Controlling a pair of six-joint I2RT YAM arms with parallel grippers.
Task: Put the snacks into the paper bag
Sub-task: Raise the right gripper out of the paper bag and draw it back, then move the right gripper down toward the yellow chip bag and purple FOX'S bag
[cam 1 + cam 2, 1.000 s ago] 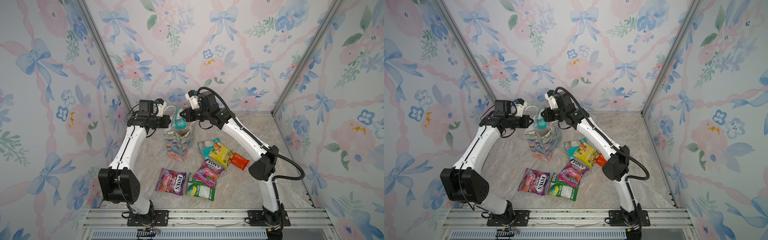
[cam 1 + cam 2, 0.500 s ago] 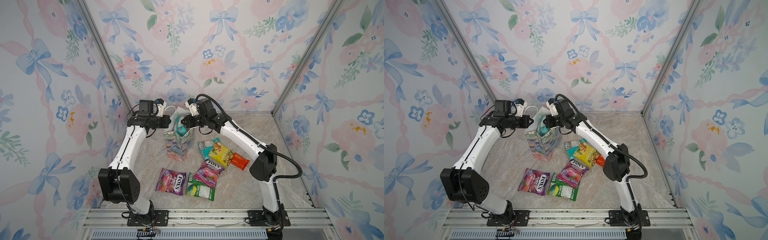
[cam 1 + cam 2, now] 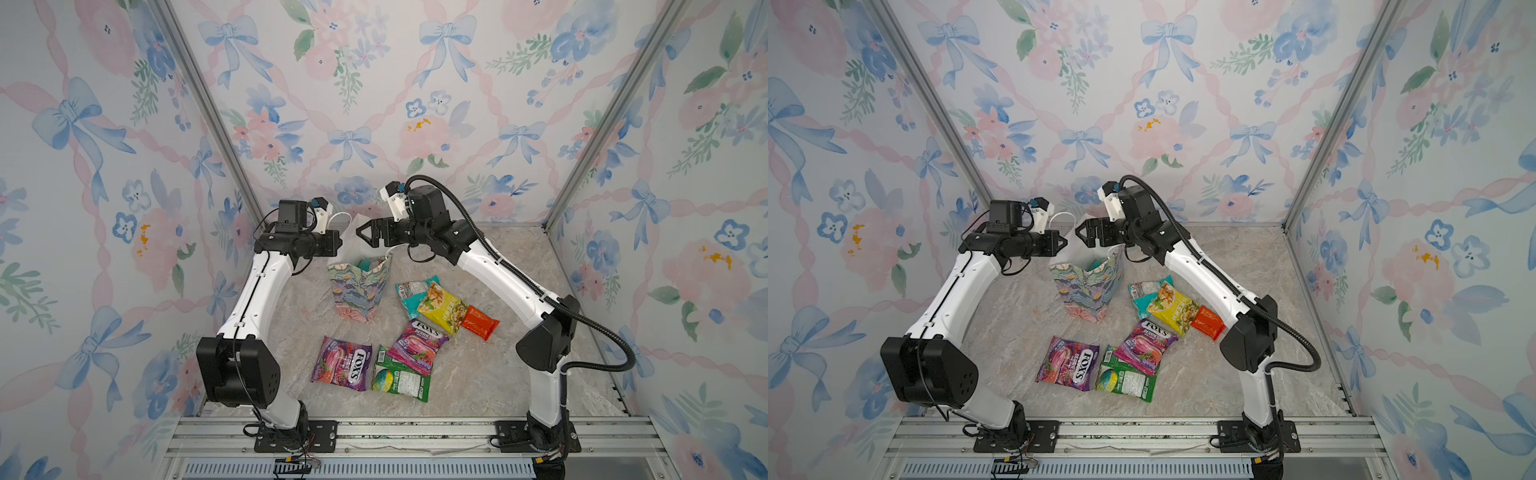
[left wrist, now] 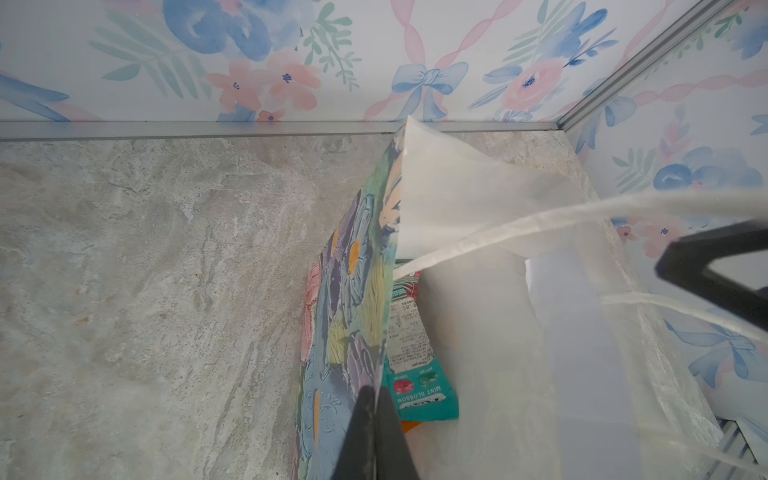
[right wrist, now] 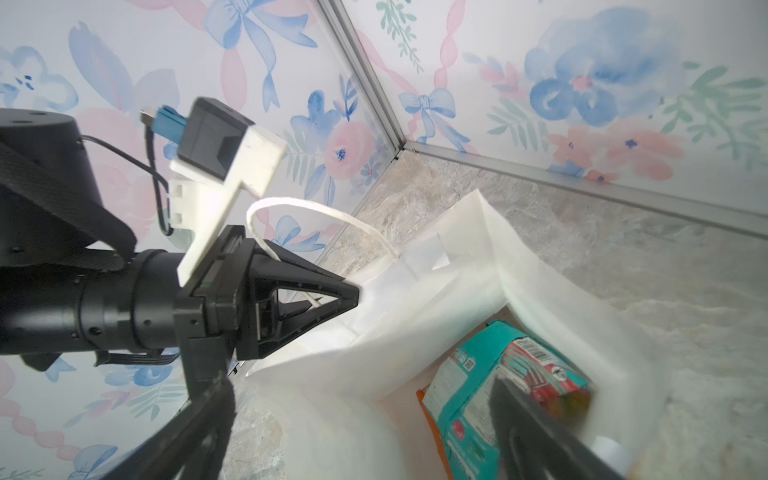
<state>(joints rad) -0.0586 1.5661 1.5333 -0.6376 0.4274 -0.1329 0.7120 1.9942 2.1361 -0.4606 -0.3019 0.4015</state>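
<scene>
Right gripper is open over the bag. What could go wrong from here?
The cord handle runs close by the right gripper; pulling away might snag it and tip the paper bag.
Only the left gripper pinches one wall; a slip could let the mouth close.
The teal packet stands upright inside and may block what follows.

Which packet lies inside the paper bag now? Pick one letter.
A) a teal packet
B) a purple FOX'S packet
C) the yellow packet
A: the right wrist view shows a teal packet down inside the paper bag; the purple FOX'S packets and yellow packet lie on the table.
</scene>
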